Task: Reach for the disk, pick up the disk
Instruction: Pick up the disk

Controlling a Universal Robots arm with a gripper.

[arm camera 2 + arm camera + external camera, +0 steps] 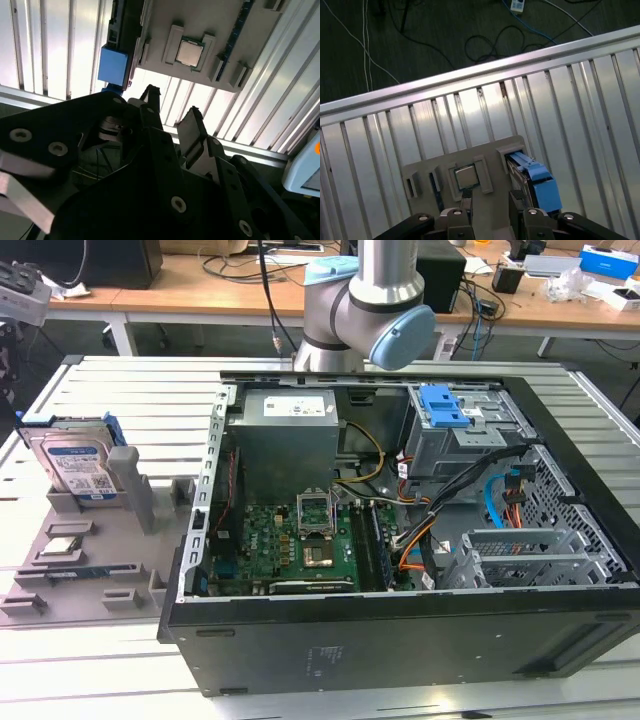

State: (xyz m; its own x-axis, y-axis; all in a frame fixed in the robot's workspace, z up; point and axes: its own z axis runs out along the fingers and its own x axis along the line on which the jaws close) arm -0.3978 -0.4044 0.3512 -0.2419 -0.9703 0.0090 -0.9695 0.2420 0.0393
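Note:
The disk (72, 464) stands on edge in a slot of the grey fixture (90, 540) at the exterior view's left, its white-and-blue label facing out and a blue frame around its edges. In the first wrist view I look down on the disk (540, 182) edge-on, just beside my gripper (491, 200). The gripper is open, high above the fixture, with nothing between its black fingers (466, 204). In the second wrist view the disk's blue frame end (114, 65) lies off to one side of the gripper (171, 102).
A small silvery chip (465, 176) sits in a recess of the fixture beside the disk. An open computer case (400, 500) takes up the middle of the slatted metal table (120, 390). Past the table's rail (470, 75) lies dark floor with cables.

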